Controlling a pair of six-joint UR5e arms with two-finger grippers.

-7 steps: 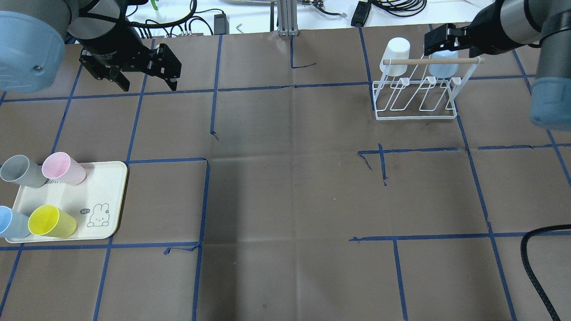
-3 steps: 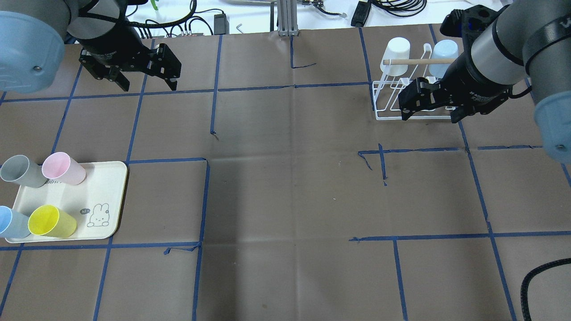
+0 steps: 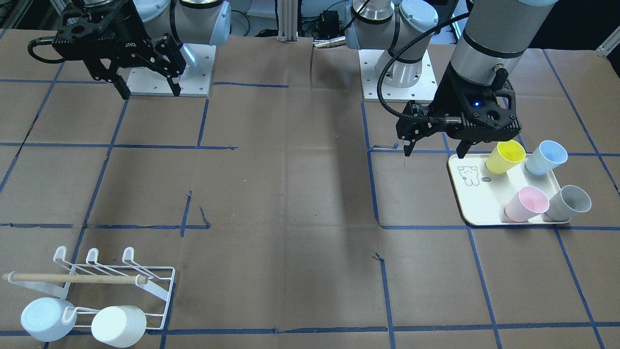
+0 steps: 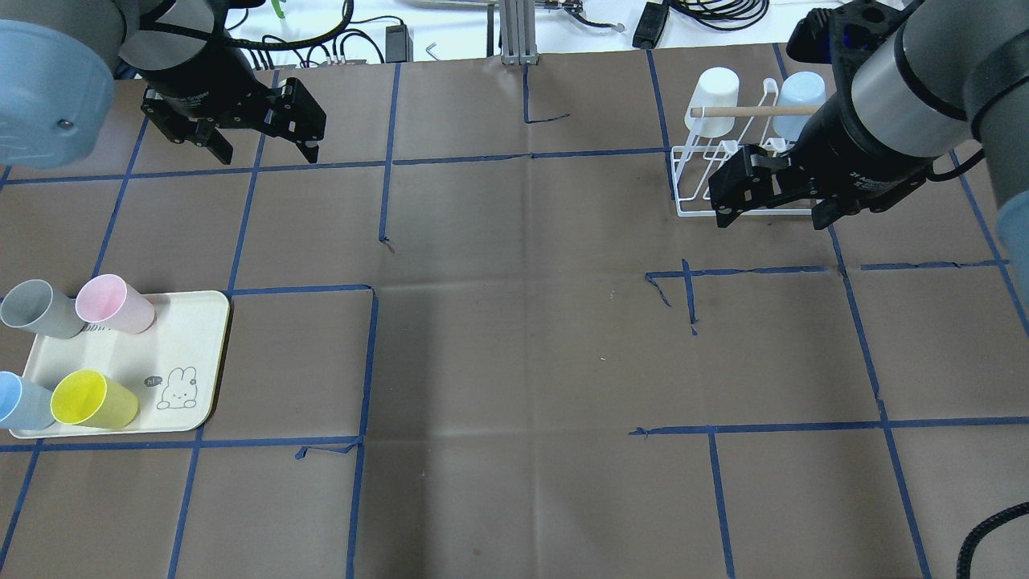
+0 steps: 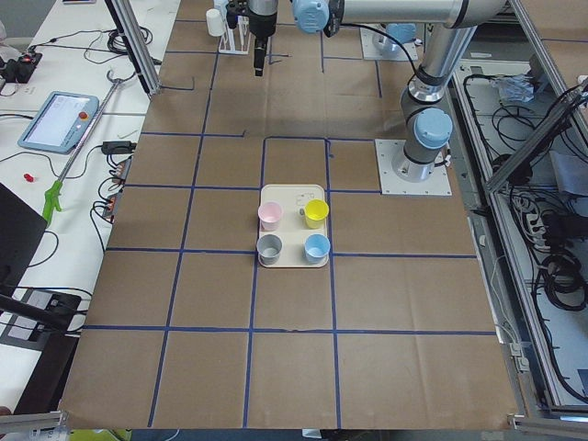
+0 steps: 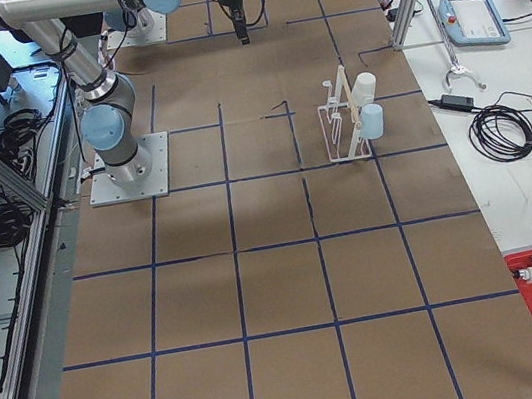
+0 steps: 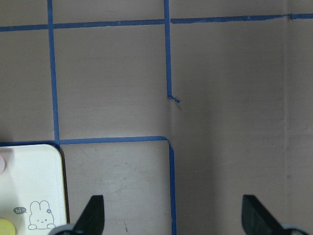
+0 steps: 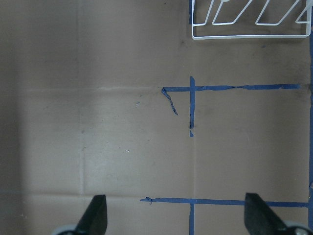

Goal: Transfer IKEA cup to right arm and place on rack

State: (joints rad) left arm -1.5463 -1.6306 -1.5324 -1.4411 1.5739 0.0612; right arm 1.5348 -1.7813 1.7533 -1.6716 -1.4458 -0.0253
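Note:
Four cups stand on the cream tray (image 4: 189, 354): yellow (image 4: 92, 400), pink (image 4: 114, 304), grey (image 4: 36, 308) and pale blue (image 4: 18, 402). The white wire rack (image 4: 727, 111) at the far right holds a white cup (image 4: 711, 96) and a pale-blue cup (image 4: 800, 92). My left gripper (image 4: 269, 157) is open and empty, high above the table, near the tray. My right gripper (image 4: 772, 219) is open and empty, over bare paper in front of the rack. In the front view the left gripper (image 3: 434, 151) hangs by the tray (image 3: 472, 203), and the right gripper (image 3: 149, 91) is near its base.
Brown paper with blue tape lines covers the table (image 4: 522, 338). Cables and a metal post (image 4: 518, 32) lie past the far edge. The right wrist view shows the rack's base (image 8: 249, 35) above bare paper. The left wrist view shows the tray's corner (image 7: 29, 186).
My right gripper swung from behind the rack, by the pale-blue cup, to the rack's front side, and stands open and empty. The left arm has not moved.

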